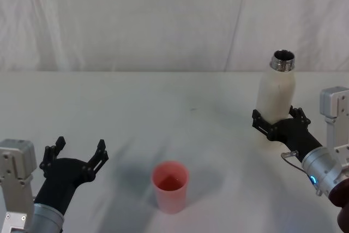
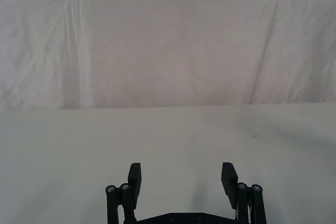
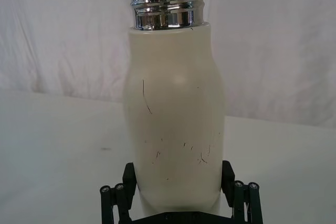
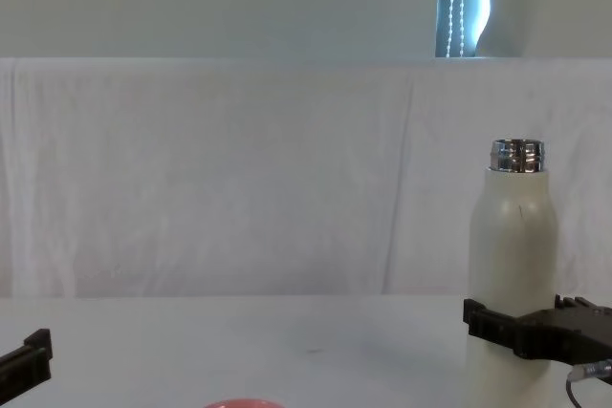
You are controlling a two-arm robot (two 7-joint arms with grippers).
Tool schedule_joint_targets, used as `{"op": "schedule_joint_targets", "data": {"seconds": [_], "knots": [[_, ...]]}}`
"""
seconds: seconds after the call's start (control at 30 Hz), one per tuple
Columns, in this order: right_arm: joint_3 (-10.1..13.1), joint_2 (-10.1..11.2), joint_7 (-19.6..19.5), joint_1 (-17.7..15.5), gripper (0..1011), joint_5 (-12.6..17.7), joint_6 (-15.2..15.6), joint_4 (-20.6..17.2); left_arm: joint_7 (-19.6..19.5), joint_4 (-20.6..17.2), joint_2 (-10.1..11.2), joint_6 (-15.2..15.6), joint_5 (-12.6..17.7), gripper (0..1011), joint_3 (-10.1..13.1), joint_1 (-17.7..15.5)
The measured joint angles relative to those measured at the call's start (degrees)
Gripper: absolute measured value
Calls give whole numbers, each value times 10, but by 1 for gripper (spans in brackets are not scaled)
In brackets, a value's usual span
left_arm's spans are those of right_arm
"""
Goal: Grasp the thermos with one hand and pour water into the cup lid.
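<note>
Thermos unclasped between my open right jaws, cup lid waiting

My right gripper stands open around the upright thermos near its base, steel neck uncapped above my fingers; its scuffed cream body carries no readable writing. My left gripper hangs spread and unladen, the pink cup lid standing beside it toward my right jaws.

Thermos: tall cream-white matte bottle, rounded shoulders, shiny threaded steel neck, mouth uncapped; upright near the table's right edge, its lower body between the open black jaws of the right gripper. Fine dark scratches mark its side. Cup lid: small pink-red round cup, upright, mouth up, near the front edge at mid-table, well apart from the thermos.
</note>
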Motion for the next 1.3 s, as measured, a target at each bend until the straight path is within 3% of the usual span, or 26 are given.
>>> {"op": "schedule_joint_targets", "data": {"seconds": [1.3], "knots": [[-1, 0, 1, -1, 960, 0, 1, -2, 0, 0, 0, 0, 0, 1001, 0, 0]]}}
